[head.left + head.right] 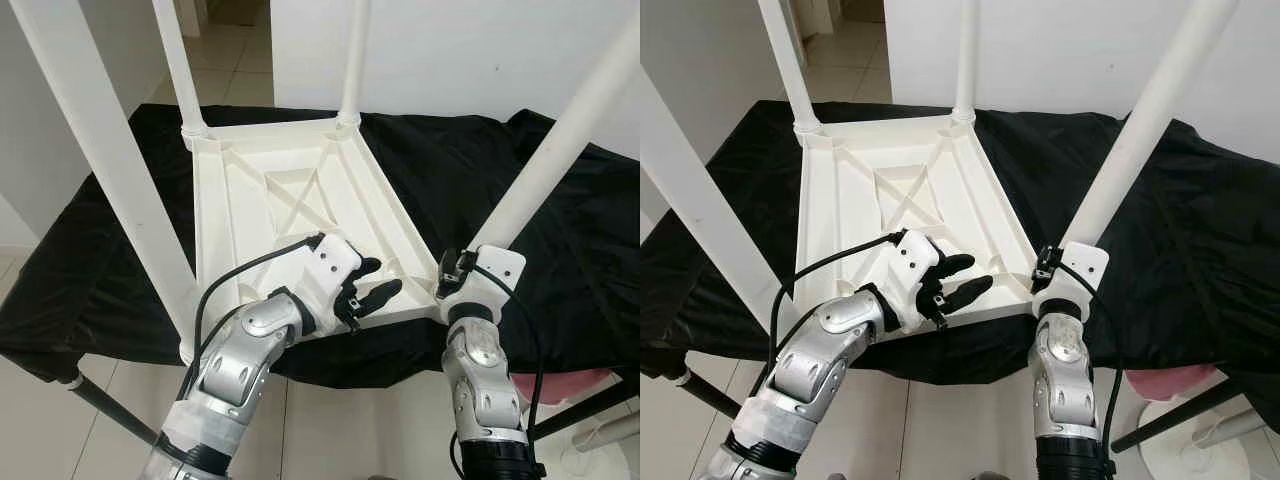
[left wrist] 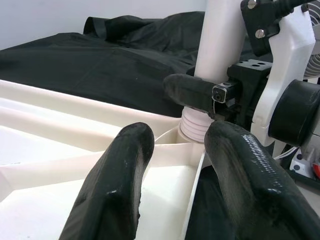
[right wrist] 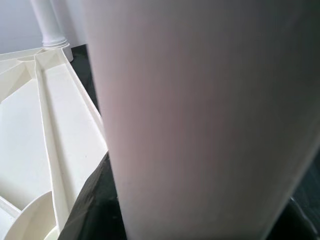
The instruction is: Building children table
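Lower centre of frame: left hand (image 1: 372, 284) hovers fingers spread, holding nothing, over the near edge of the upturned children's table (image 1: 290, 200). Lower right: right hand (image 1: 452, 273) is at the base of the near-right leg (image 1: 560, 140); its wrist view puts the leg right up against the fingers, grip can't be told. Risk, as I judge it: that leg isn't fully seated, sideways push tilts it out. Further back, the table lies on a black cloth (image 1: 470, 170) that could slide.

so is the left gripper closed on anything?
No, the left gripper hangs open over the upturned tabletop, its fingers apart with nothing between them.
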You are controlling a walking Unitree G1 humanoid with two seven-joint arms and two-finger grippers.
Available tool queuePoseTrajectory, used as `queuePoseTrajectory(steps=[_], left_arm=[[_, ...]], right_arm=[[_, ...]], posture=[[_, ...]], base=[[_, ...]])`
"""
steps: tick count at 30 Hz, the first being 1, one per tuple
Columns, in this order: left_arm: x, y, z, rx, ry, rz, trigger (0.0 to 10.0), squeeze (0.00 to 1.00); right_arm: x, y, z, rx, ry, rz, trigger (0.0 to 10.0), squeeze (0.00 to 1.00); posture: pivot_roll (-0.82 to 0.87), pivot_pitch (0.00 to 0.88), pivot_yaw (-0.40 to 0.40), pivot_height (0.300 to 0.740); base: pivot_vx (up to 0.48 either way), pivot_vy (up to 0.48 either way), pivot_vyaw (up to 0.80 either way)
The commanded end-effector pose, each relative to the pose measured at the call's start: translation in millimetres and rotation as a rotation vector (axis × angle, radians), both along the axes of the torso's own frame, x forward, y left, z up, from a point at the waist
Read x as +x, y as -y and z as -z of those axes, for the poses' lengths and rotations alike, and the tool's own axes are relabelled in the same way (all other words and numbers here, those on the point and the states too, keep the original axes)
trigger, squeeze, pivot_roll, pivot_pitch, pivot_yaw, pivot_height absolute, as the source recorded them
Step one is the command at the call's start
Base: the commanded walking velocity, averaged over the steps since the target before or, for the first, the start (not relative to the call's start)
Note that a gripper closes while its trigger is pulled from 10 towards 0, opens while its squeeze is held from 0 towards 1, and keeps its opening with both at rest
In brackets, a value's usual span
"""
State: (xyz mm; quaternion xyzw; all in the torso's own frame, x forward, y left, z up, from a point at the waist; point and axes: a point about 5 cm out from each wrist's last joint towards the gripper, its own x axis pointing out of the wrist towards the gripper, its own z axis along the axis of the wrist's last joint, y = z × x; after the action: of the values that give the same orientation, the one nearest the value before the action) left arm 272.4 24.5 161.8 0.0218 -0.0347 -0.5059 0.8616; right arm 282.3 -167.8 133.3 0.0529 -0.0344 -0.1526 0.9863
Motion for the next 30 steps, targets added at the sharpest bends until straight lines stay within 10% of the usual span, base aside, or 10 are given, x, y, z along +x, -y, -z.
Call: queuePoseTrajectory(steps=[1,2,3,16,18,30], left_arm=[[2.7,-0.9,-1,0.007,0.014,-0.017,10.0,0.0],[2.7,-0.9,-1,0.007,0.014,-0.017,10.0,0.0],[3.2,-1.0,-2,0.006,0.015,-0.018,10.0,0.0],[2.7,-0.5,-2,0.011,0.021,-0.024,10.0,0.0],[2.3,-0.5,-1,0.015,0.022,-0.014,10.0,0.0],[-10.3,-3.9,8,0.079,0.03,0.101,10.0,0.0]], right_arm=[[1.2,-12.3,7,0.074,-0.031,-0.022,10.0,0.18],[1.2,-12.3,7,0.074,-0.031,-0.022,10.0,0.18],[0.7,-12.9,6,0.069,-0.027,-0.017,10.0,1.0],[-2.4,2.2,1,0.016,0.041,-0.141,10.0,1.0],[-6.8,14.7,2,-0.031,0.046,-0.271,10.0,0.0],[-11.0,43.2,3,-0.221,0.019,-0.576,10.0,0.0]], posture=[[-0.09,0.0,-0.014,0.74],[-0.09,0.0,-0.014,0.74],[-0.09,0.0,-0.014,0.74],[-0.1,0.0,-0.011,0.74],[-0.1,0.0,-0.009,0.74],[-0.1,0.0,0.009,0.74]], base=[[0.0,0.0,0.0],[0.0,0.0,0.0],[0.0,0.0,0.0],[0.0,0.0,0.0],[0.0,0.0,0.0],[0.0,0.0,0.0]])
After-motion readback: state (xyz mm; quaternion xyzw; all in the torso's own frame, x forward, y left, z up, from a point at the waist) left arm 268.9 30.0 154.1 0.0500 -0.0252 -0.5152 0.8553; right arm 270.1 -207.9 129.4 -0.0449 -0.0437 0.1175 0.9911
